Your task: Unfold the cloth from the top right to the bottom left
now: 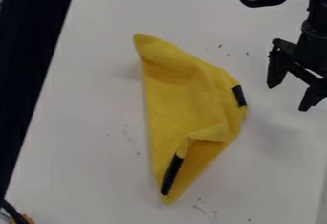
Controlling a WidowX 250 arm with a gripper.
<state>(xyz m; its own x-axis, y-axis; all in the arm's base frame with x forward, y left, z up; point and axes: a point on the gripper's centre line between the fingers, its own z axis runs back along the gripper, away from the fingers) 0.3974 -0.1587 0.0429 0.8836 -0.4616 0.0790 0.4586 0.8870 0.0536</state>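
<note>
Gripper [288, 97], spread & empty, hangs nr right edge of surface [76, 122], prob. for access to folded yellow cloth [182, 98]; fabric lies mid-surface, likely leaving room to open.

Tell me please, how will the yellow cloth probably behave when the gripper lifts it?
The yellow cloth looks floppy, since it lies in soft folds and bends, so it would likely droop from the grip. Its fuzzy surface suggests that it should not be very slippery. It appears thin at the edges, so it is probably light for its size.
</note>
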